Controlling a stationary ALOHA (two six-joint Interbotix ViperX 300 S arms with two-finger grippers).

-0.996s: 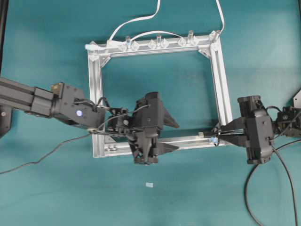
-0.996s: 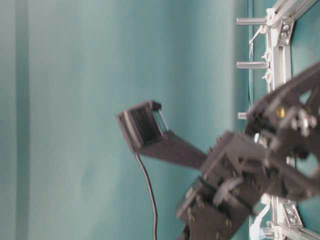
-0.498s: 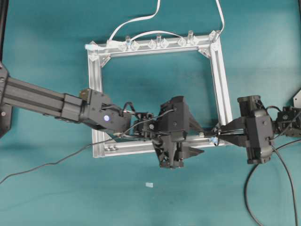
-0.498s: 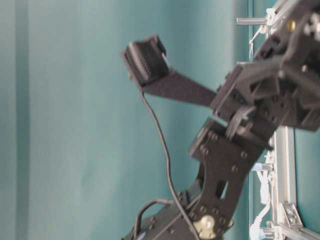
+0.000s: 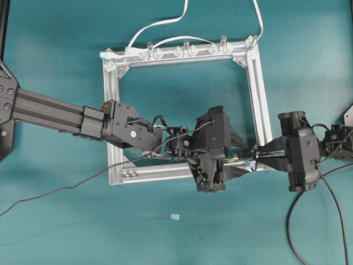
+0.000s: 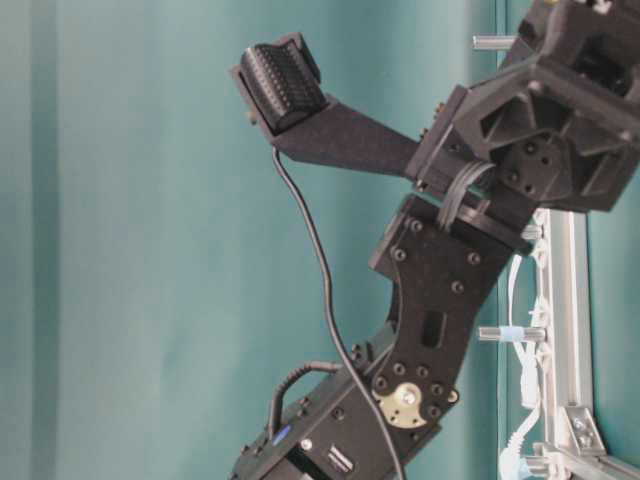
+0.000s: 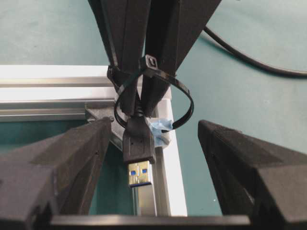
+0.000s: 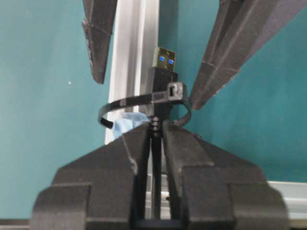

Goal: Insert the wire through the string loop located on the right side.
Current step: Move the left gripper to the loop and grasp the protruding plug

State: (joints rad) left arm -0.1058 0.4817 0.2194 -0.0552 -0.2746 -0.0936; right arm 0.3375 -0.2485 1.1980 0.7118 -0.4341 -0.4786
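Holding the wire (image 8: 156, 143) just behind its plug (image 7: 138, 143), the right end effector (image 8: 156, 132) has its fingers together on the thin cable, and the plug already pokes through the string loop (image 7: 156, 103). The left end effector (image 7: 153, 158) stands wide apart, one finger on each side of the plug and not touching it.

To do the takeover well, the left end effector should probably centre on the plug's black body, not the metal tip, and clamp squarely before the right one lets go; then it should draw the plug straight along its own axis, so that the loop is not dragged or twisted off the aluminium frame (image 5: 259, 88). A skewed pull could snag the plug's shoulder on the loop.

The wire is thin and black, ending in a black rectangular plug with a metal tip showing blue inside. The loop is a thin dark ring with a pale bluish fitting (image 8: 127, 123), at the frame's lower right corner on the teal surface (image 5: 176, 232).
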